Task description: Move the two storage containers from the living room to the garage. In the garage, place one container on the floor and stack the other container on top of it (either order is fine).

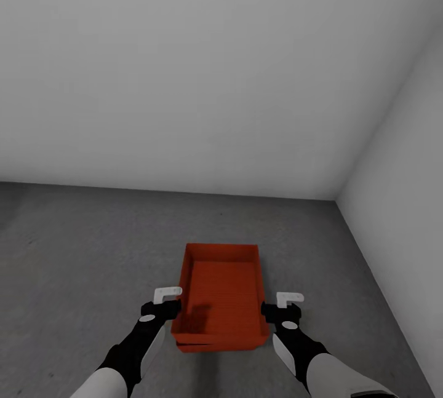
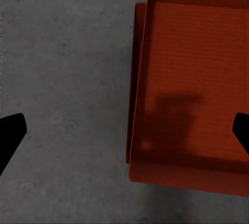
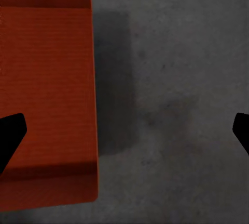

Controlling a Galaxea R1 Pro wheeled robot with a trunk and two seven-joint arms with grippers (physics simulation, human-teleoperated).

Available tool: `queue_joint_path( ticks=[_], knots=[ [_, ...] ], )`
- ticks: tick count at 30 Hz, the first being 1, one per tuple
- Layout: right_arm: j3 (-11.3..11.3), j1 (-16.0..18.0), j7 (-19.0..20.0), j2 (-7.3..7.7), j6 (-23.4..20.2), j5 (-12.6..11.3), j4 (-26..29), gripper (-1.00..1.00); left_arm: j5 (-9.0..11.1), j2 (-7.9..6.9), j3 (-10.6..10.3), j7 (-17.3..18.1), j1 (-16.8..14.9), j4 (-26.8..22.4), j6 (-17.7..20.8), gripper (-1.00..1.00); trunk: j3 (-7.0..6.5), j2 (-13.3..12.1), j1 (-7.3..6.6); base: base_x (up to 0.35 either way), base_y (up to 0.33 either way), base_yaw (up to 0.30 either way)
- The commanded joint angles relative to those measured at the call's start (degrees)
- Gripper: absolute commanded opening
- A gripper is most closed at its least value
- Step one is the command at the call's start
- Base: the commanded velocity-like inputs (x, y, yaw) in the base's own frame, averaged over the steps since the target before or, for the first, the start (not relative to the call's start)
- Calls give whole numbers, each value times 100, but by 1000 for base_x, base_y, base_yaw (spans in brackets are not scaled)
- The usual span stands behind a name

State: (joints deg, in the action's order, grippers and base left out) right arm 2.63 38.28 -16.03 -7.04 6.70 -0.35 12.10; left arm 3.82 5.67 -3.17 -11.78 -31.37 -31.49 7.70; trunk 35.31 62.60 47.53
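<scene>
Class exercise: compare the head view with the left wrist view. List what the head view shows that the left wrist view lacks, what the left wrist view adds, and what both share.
Head view alone: the plain white-grey walls meeting in a corner, both black arms, and the left gripper and right gripper flanking the stack, apart from it.

Left wrist view alone: a close look down between two dark fingertips, with a gripper-shaped shadow on the bin's ribbed bottom.

Both: the orange-red ribbed plastic bin resting in a second identical bin on the dark grey concrete floor.

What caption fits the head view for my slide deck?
Two stacked orange bins on the concrete floor, open grippers on either side.
</scene>
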Motion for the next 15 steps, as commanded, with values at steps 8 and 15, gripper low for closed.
queue_joint_path(
  ticks=[8, 15],
  knots=[
    [35, 4, -32, -17, 15, 5, -6, 100, 40, -18, -37, -15, -1, -48, 30, 100, 4, 2, 0, 0, 0, 0],
    [36, 4, -32, -13, 15, -30, -6, 100, 43, -16, -42, -32, -1, -28, 44, 100, 4, 2, 0, -83, 2, 0]
  ],
)
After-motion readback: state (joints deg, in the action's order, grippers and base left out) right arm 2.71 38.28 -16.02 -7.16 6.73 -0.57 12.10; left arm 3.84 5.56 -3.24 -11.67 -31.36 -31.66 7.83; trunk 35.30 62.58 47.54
